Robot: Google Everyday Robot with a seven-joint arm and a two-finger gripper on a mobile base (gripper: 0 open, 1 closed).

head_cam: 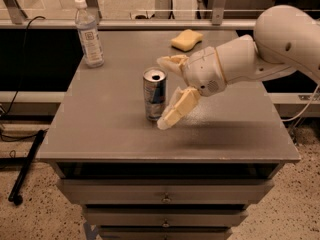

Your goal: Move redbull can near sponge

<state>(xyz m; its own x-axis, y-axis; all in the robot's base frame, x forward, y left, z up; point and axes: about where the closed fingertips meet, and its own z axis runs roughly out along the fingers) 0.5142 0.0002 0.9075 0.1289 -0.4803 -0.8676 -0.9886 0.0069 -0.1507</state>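
The redbull can point(154, 94) stands upright near the middle of the grey table point(105, 134), silver and blue with an open pull-tab top. The pale yellow sponge point(186, 39) lies at the far edge of the table, behind and right of the can. My gripper point(163, 91) reaches in from the right, open, with one finger point(171, 62) behind the can's top and the other finger point(177, 109) in front, right beside the can. The can sits at the mouth of the open jaws, not gripped.
A clear plastic bottle point(88, 33) with a white cap stands at the table's far left corner. Drawers point(165, 194) sit under the tabletop. A railing runs behind the table. A black pole point(27, 166) lies on the floor at the left.
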